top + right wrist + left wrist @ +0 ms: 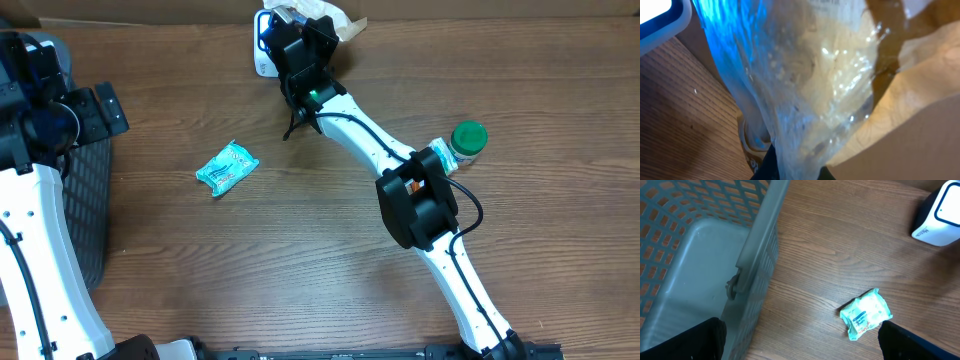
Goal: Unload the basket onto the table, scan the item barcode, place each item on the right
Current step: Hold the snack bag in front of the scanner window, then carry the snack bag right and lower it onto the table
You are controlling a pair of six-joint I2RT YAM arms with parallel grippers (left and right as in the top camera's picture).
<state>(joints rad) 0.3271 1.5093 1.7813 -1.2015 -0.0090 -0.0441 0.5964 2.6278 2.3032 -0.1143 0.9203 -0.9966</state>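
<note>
My right gripper [305, 45] is shut on a clear plastic bag [348, 27] with pale contents, held at the far edge of the table right beside the white scanner [262, 55]. In the right wrist view the bag [810, 75] fills the frame and glows blue on its left side, with the scanner [655, 12] at the top left; the gripper [790, 172] pinches the bag's lower end. No barcode shows. My left gripper [800, 350] stands open over the basket's edge, holding nothing.
A grey mesh basket [700, 255] stands at the left edge [95, 200]. A teal packet [227, 166] lies on the wooden table, also seen in the left wrist view [866, 313]. A green-lidded bottle [467, 140] stands at the right, beside the right arm's elbow.
</note>
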